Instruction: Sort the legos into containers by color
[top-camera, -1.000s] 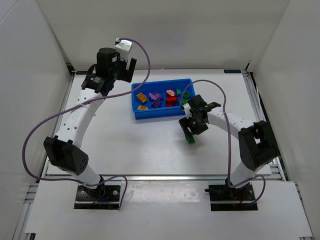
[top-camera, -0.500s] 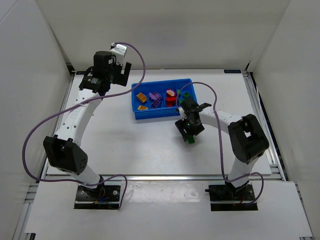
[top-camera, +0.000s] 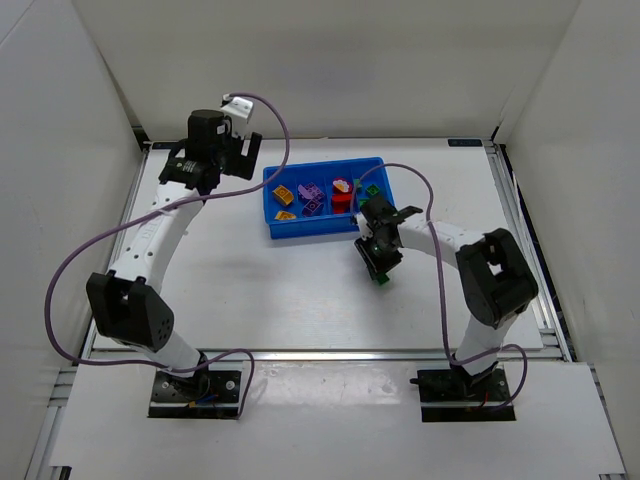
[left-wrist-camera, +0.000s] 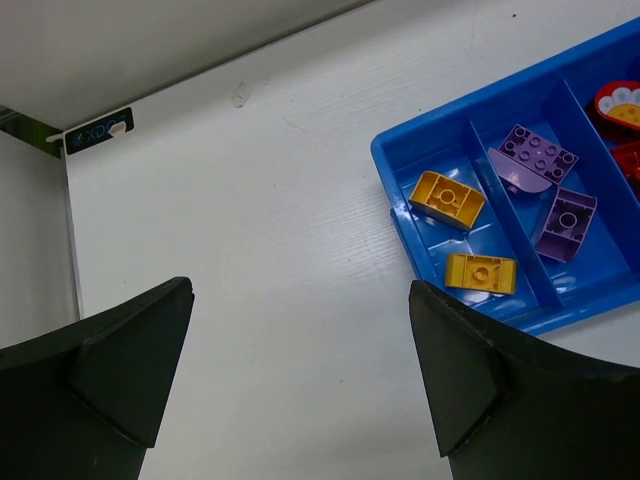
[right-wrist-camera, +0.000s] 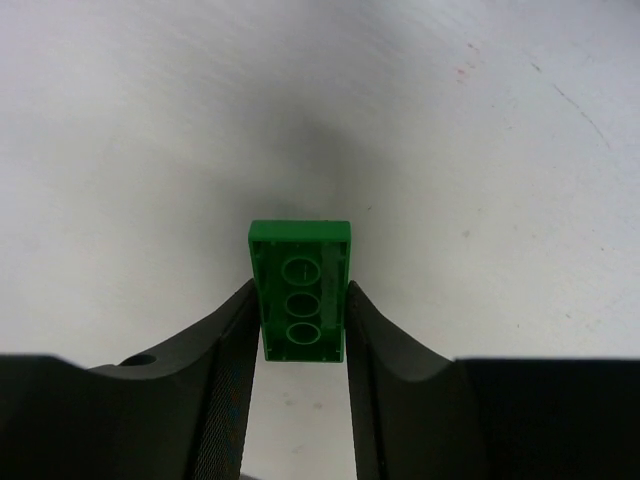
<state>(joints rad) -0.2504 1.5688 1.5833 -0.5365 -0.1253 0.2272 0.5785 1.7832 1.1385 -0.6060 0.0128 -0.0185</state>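
In the top view, the right gripper (top-camera: 380, 268) is hanging over the table (top-camera: 250, 290) just in front of the blue tray (top-camera: 300, 232). A green lego (top-camera: 383, 281) is showing at its tip, though the grip is too small to read here. The left gripper (top-camera: 245, 150) is hovering beside the tray's far left corner.

In the left wrist view, its fingers (left-wrist-camera: 110, 370) are standing spread wide with nothing between them. Yellow-orange legos (left-wrist-camera: 447, 199) are lying in the tray's end compartment and purple legos (left-wrist-camera: 566, 221) in the next. A red lego (left-wrist-camera: 625, 100) is being cut off by the frame edge.

Only the right wrist view is showing the grip. Both fingers (right-wrist-camera: 225, 390) are pinching the green lego's long sides, and its hollow underside is facing the camera.
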